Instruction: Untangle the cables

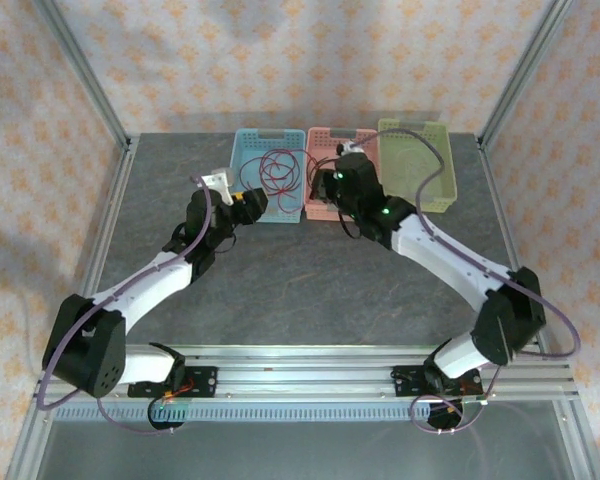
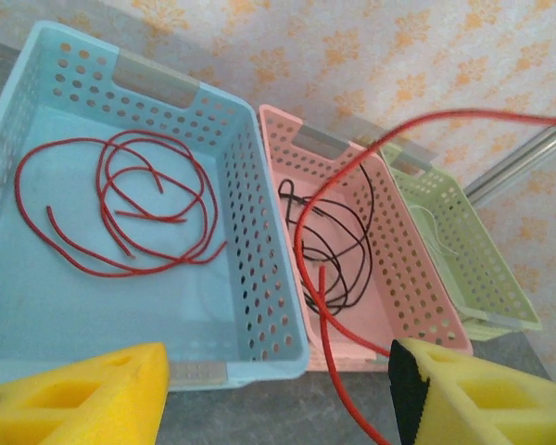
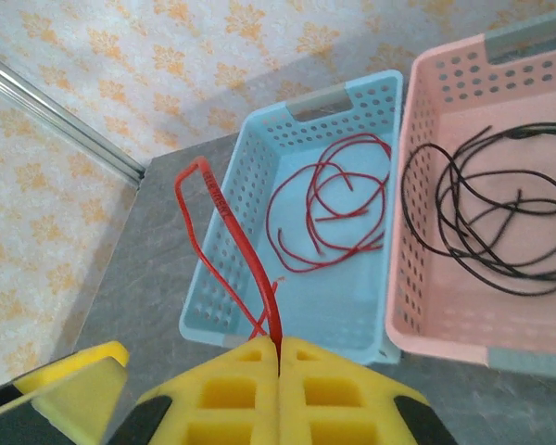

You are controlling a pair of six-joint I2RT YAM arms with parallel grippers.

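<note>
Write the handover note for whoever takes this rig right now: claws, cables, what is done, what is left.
Left claw: open. A thin red cable hangs ungripped between its yellow foam fingers.
Right claw: shut on what looks like the same red cable, which loops up in front of it.
Done: coiled red cables lie in the perforated blue plastic basket, black cables in the pink plastic basket, and a faint pale strand in the green plastic basket.
Left: the held red cable probably belongs in the blue basket.
</note>
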